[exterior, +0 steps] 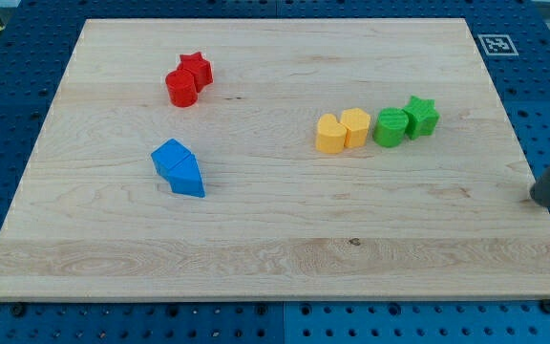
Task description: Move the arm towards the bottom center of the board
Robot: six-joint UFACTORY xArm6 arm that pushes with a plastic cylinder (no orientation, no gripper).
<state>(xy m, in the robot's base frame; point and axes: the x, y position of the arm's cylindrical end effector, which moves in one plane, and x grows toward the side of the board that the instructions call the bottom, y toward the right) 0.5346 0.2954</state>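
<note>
One rod, my tip (pixel 540 200) at board's (pixel 275 258) right edge, bottom centre far left

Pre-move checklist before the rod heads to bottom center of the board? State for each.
1. My tip visible: ok, at the board's right edge, right of all blocks.
2. Tip touching any block: ok, it touches none; the nearest, the green star, is well to its upper left.
3. Straight path to the bottom center of the board: ok, no block lies on it.
4. Blue blocks: ok, above and left of the target.
5. Yellow blocks and green blocks: ok, a row above the path.
6. Red blocks: ok, far off at upper left.
</note>
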